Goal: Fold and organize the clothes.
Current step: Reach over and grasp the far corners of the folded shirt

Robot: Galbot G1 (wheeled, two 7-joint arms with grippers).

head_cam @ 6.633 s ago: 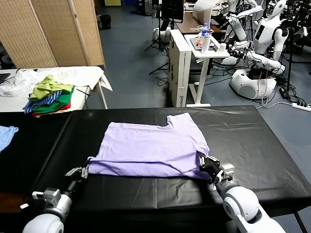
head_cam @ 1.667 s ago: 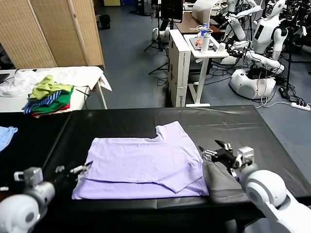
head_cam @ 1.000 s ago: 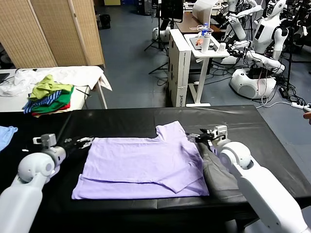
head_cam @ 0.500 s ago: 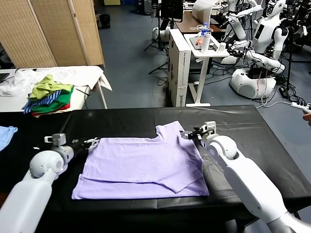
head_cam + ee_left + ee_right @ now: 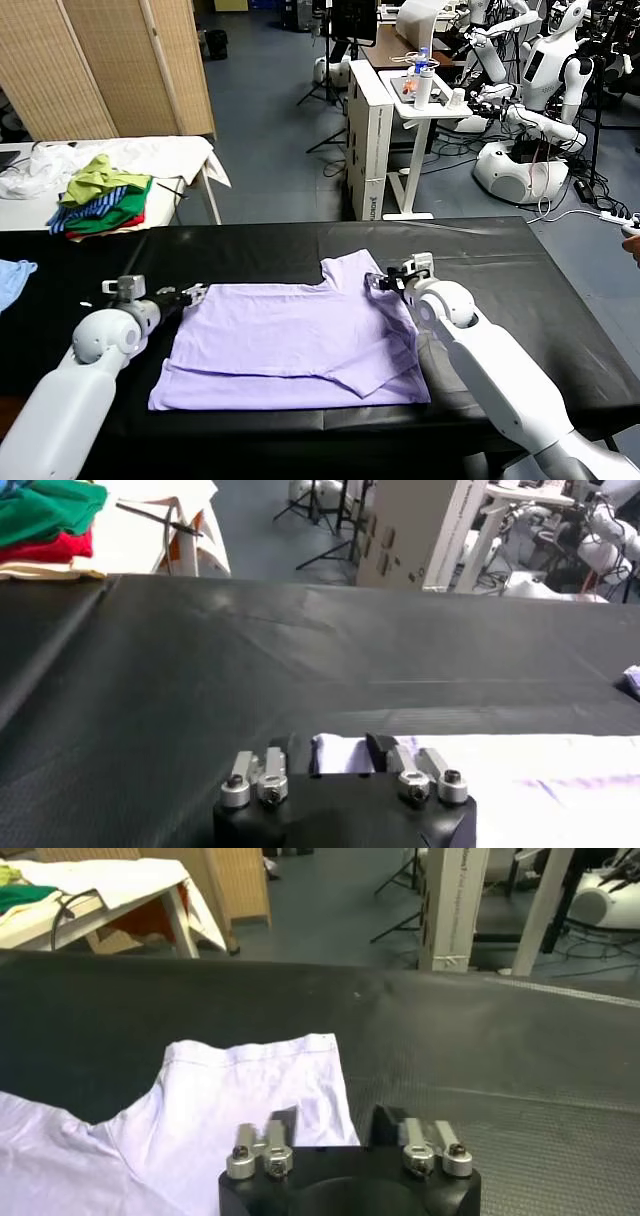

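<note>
The pale lavender T-shirt [image 5: 290,330] lies flat on the black table [image 5: 500,260], with its near part folded over and one sleeve pointing away from me. My left gripper [image 5: 190,293] is open and low at the shirt's far left corner. In the left wrist view [image 5: 340,752] that corner of fabric [image 5: 340,756] lies between the fingers. My right gripper [image 5: 378,281] is open at the far sleeve's right edge. In the right wrist view [image 5: 333,1126] the jaws straddle the sleeve's edge [image 5: 250,1098].
A green, striped and red clothes pile [image 5: 100,195] sits on a white table at back left. A light blue garment [image 5: 12,278] lies at the black table's left edge. A white stand with bottles [image 5: 420,90] and other robots [image 5: 540,100] stand beyond.
Both grippers let go of the shirt's near edge after drawing it toward me, opened, and moved away from me to its far left corner and far sleeve.
</note>
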